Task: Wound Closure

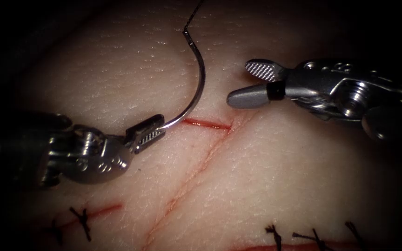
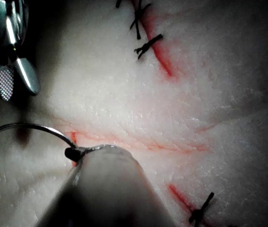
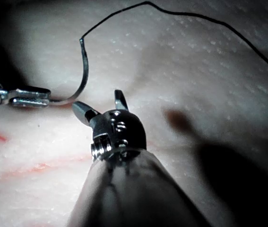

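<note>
1. My left tool [image 1: 150, 134] comes in from 9 o'clock in the endoscope view, jaws clenched on the needle [image 1: 200, 88] close to its pointed end. I judge that grip leaves the rest of the curve free.
2. The needle arcs from the jaws toward 12 o'clock, its swaged end up top where the thread [image 1: 194, 13] leaves the frame. The whole body sits clear above the tissue [image 1: 280, 186]. I can't tell whether the tip inside the jaws touches the surface.
3. The left jaws sit at the left end of the cut [image 1: 206, 123], a short red line. The needle's low end is just beside that end.
4. My right tool [image 1: 252, 83] enters from 3 o'clock, jaws released and spread, holding nothing. It hovers just above the right end of the cut, near the needle's curve but apart from it. Reads to me like a ready position across the wound.
5. The thread trails slack over the tissue in the right wrist view, held by neither tool.
6. Finished stitches [image 1: 82, 218] sit at 7 o'clock and more knots [image 1: 312, 237] at 5 o'clock, on other cuts.
</note>
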Tool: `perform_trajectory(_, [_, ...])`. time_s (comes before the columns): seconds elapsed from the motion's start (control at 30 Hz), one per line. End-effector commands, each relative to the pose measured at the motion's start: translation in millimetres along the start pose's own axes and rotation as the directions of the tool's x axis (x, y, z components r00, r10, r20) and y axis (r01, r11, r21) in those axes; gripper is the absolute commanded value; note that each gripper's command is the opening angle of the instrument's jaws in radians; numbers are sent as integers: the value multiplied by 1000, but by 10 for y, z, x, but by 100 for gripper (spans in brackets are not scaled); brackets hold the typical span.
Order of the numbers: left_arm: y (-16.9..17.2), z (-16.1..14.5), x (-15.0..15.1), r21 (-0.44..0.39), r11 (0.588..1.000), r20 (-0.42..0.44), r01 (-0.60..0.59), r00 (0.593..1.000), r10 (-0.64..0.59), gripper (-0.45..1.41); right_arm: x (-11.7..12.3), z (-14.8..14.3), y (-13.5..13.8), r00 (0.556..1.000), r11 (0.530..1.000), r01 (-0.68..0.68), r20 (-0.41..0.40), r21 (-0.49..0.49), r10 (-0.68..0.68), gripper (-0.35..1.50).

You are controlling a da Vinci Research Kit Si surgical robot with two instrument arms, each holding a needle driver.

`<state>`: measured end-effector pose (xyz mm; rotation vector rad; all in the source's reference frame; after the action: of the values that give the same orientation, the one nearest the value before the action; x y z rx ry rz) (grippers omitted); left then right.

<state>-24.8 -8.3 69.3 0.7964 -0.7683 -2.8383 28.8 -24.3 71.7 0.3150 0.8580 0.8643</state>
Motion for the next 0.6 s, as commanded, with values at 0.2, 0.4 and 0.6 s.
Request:
perform_trajectory(0.2, [5, 7, 6, 2, 1000, -2, 6, 1000, -6, -45, 3, 24, -24, 999, 1000, 24, -33, -17, -24, 101])
perform_trajectory(0.4, [6, 7, 11, 3, 1000, 5, 10, 1000, -10, -45, 10, 35, -33, 996, 997, 48, -72, -55, -52, 96])
perform_trajectory(0.6, [7, 5, 11, 11, 1000, 3, 13, 1000, -13, -45, 12, 41, -37, 992, 991, 74, -96, -109, -84, 91])
